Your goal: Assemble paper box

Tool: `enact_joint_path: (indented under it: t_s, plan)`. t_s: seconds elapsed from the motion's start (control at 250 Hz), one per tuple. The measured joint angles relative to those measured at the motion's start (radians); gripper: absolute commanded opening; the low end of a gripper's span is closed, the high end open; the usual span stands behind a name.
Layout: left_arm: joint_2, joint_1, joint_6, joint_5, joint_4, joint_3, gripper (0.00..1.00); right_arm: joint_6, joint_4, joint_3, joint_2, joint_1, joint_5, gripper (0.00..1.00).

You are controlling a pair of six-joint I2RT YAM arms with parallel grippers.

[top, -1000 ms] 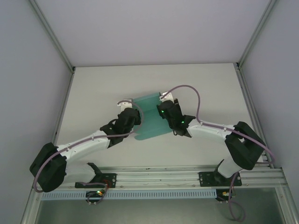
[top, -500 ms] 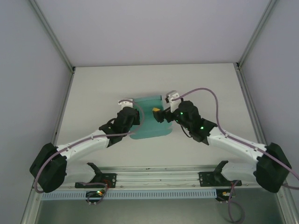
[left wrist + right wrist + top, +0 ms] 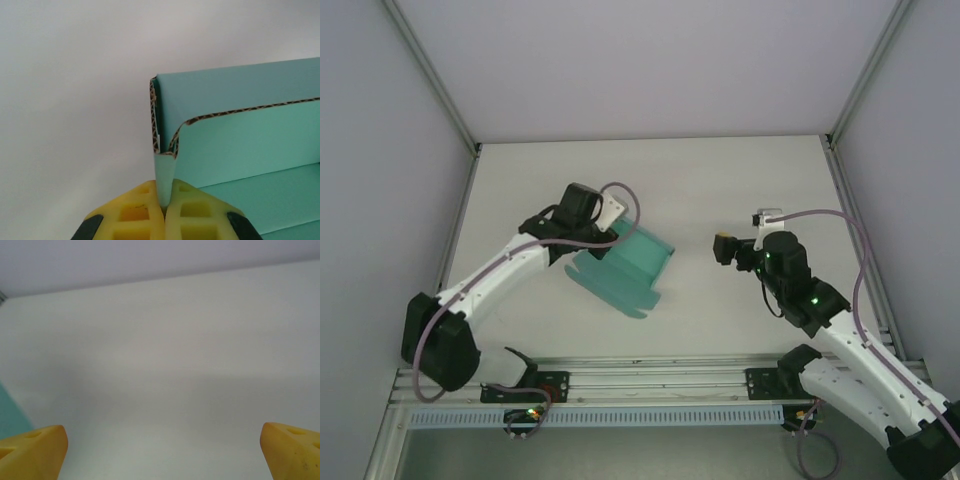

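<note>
As I steer from far away, table (image 3: 750, 170): big, pale and flat, filling the middle of the top view.
Walls (image 3: 380, 150): grey, along the left, right and back of the table.
Left arm (image 3: 510, 270): reaches up from the lower left to the box.
Right arm (image 3: 840, 340): comes in from the lower right and ends right of the middle.
Paper box (image 3: 625, 265): teal-green, half folded and tilted, a bit left of the middle. I cannot tell if its low edge touches the table.
Left gripper (image 3: 165, 200): its yellow fingers (image 3: 135, 215) are pressed together on one thin flap at the box's corner.
Right gripper (image 3: 725, 248): its fingers (image 3: 30, 447) are spread wide, holding nothing, well apart from the box.
What could go wrong: I think the flap may slip out or bend, because the box is held by that one small pinch. A quick pull could tear it.
In the way: the left arm's cable (image 3: 636, 205) loops just above the box and could catch on it. I see nothing between the right gripper and the box.
</note>
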Motion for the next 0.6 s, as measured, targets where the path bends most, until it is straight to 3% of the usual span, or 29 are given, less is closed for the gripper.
enact_joint_path:
  t_s: [0.188,0.395,0.599]
  plan:
    - [0.192,-0.029,0.246,0.013,-0.257,0.205,0.0,0.012,-0.119,0.0,0.005,-0.041,-0.062,1.0]
    - [0.463,-0.125,0.404,-0.14,-0.446,0.479,0.0,0.031,-0.169,0.0,0.073,-0.053,-0.127,1.0]
    - [0.704,-0.181,0.454,-0.288,-0.491,0.594,0.0,0.033,-0.188,0.0,0.077,-0.067,-0.135,1.0]
